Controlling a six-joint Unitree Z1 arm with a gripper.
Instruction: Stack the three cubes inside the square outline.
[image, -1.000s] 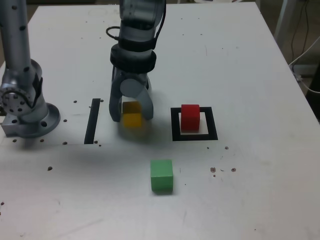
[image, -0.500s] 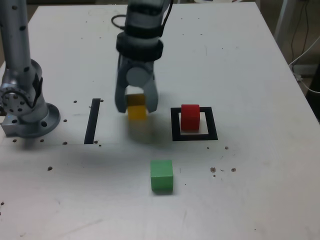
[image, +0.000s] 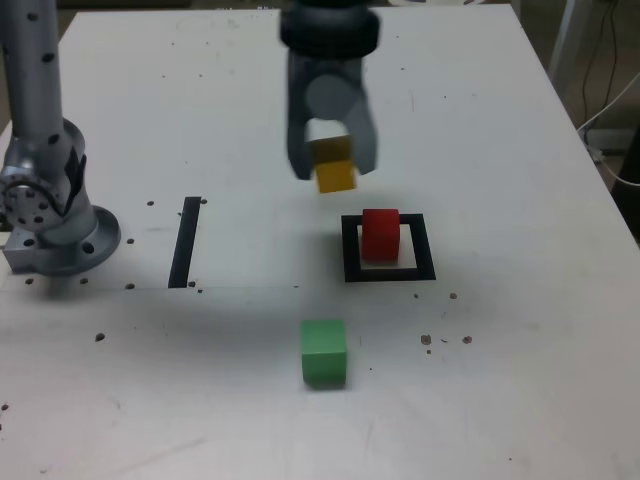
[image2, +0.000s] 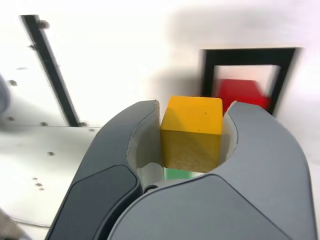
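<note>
My gripper is shut on the yellow cube and holds it in the air, up and to the exterior view's left of the square outline. The red cube stands inside that outline on the table. The green cube lies alone nearer the front edge. In the wrist view the yellow cube sits squeezed between both grey fingers, with the red cube and the square outline beyond it. A sliver of green shows beneath the held cube.
A straight black tape strip lies on the exterior view's left. The arm's grey base stands at the far left edge. Small dark specks dot the white table. Cables hang off the table's right side.
The gripper has lifted the yellow cube off the table and carried it up and to the exterior view's right, toward the red cube in the outline.
</note>
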